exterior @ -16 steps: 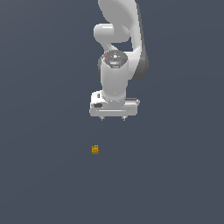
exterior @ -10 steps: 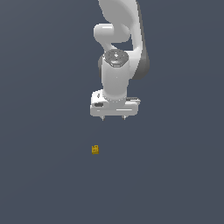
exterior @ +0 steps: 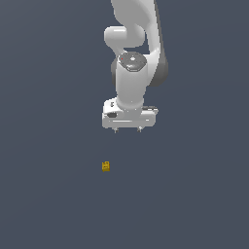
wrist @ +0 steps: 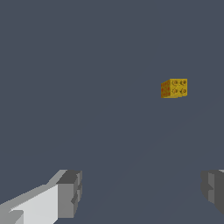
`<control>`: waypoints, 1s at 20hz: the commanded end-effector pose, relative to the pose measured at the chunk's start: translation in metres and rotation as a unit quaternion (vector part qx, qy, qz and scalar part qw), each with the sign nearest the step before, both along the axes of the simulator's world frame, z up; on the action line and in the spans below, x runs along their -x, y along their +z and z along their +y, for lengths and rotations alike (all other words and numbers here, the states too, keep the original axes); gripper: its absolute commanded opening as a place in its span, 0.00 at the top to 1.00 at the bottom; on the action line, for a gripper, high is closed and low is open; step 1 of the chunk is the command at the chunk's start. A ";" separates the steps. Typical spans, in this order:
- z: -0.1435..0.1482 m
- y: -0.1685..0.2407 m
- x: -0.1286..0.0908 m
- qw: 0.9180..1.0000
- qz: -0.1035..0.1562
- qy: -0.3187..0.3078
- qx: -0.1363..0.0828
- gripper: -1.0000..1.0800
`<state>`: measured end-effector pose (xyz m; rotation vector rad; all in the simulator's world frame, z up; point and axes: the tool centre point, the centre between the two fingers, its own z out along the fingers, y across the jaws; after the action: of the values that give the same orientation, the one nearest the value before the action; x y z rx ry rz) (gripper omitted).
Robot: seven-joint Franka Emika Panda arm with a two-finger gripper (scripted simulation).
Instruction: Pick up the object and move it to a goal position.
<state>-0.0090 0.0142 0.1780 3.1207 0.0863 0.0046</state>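
Observation:
The object (exterior: 105, 166) is a tiny mustard-yellow block lying on the dark grey floor, below and to the exterior view's left of my gripper (exterior: 127, 130). The white arm hangs above the floor with the gripper pointing down. In the wrist view the block (wrist: 174, 88) shows small studs on its top and lies well apart from the fingers (wrist: 70, 192). The two grey fingertips stand far apart with nothing between them, so the gripper is open and empty.
The floor (exterior: 194, 194) is a plain dark grey surface. No goal marker shows in either view.
The arm and gripper have shifted slightly to the exterior view's right and a little higher. The block has not moved.

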 end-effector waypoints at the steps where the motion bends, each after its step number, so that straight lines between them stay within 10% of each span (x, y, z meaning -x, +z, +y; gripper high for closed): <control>1: -0.002 -0.002 -0.003 1.000 0.000 0.000 0.000 0.04; 20: -0.068 -0.069 -0.076 1.000 0.002 0.006 -0.006 0.04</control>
<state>0.0607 -0.0464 0.1168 3.1317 0.1038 -0.0007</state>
